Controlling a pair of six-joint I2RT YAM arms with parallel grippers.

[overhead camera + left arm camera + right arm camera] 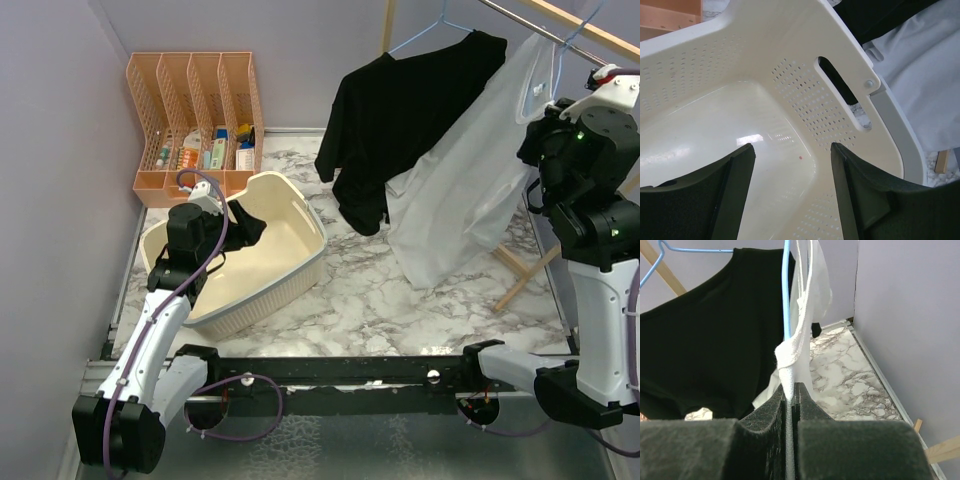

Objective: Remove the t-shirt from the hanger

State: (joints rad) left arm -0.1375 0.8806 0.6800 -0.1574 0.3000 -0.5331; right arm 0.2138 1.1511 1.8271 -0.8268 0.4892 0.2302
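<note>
**Right pincer clenched on the white t-shirt, left pincer released over the basket**

The right pincer (791,392) is clenched on a bunched fold of the white t-shirt (810,295), the task's garment, which hangs straight above its fingertips on a blue hanger (786,290). The hanger's wire runs down to just above the closed jaws. Beyond that pincer and to its left hangs a black t-shirt (705,340) on a second blue hanger (685,249). That makes two shirts and two hangers, both on one wooden rack (530,265).

The left pincer (791,150) is released, its jaws apart with nothing between them. It hangs inside the one cream basket (805,95), whose perforated wall and handle slot lie just ahead of its fingertips.

Behind the left pincer, one orange organiser (195,110) stands on the marble counter (400,290). It has four slots, and small bottles and packets sit low in them; their number cannot be told.
</note>
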